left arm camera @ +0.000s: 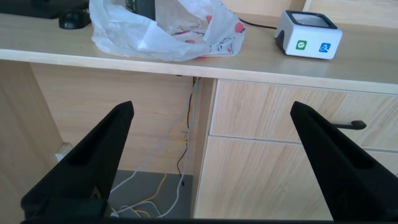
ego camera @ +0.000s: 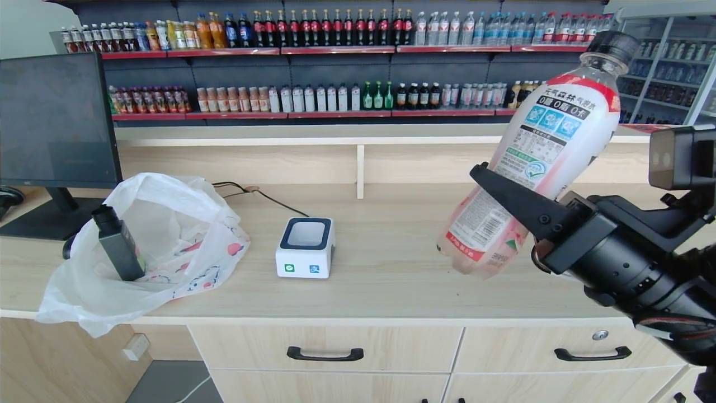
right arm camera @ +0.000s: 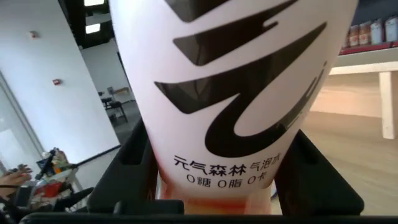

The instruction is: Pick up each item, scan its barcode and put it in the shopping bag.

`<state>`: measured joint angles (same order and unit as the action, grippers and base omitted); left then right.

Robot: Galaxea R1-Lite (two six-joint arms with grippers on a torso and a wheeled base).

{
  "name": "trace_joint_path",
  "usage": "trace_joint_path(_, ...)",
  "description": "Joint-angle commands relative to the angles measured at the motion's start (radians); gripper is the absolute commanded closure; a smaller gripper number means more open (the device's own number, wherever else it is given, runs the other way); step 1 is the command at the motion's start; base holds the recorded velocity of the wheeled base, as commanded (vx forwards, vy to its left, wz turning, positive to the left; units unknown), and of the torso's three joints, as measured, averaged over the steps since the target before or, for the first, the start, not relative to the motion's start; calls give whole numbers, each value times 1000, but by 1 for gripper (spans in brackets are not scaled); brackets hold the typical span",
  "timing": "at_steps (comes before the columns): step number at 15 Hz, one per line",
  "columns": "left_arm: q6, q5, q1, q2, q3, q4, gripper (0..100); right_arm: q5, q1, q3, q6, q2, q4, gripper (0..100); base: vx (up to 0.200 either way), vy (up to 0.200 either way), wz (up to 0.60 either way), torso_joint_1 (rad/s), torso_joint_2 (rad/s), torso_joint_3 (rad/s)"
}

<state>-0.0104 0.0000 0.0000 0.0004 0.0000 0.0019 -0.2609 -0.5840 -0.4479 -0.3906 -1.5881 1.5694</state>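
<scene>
Right end effector (right arm camera: 214, 149) clamps bottle (ego camera: 545, 140), seemingly low; left end effector (left arm camera: 211, 112) spread wide.

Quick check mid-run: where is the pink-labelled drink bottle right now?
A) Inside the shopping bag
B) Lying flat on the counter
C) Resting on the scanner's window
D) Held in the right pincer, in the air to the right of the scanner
D: the drink bottle is tilted and clamped in the right pincer, clear of the counter, off to the right of the scanner and far from the shopping bag.
</scene>
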Motion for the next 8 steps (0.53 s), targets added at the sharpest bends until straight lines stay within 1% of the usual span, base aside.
trace_joint_path(1, 0, 0, 0, 0, 0, 0, 0, -1, 104, 37, 59, -82, 1, 100, 0, 0, 0, 0, 0, 0)
trace_joint_path(4, 1, 0, 0, 0, 0, 0, 0, 9, 125, 49, 176, -127, 1, 100, 0, 0, 0, 0, 0, 0)
trace_joint_path(6, 1, 0, 0, 0, 0, 0, 0, 12, 135, 32, 242, -155, 1, 100, 0, 0, 0, 0, 0, 0)
trace_joint_path(7, 1, 0, 0, 0, 0, 0, 0, 11, 167, -12, 326, -161, 1, 100, 0, 0, 0, 0, 0, 0)
trace_joint_path(8, 1, 0, 0, 0, 0, 0, 0, 11, 173, -58, 372, -174, 1, 100, 0, 0, 0, 0, 0, 0)
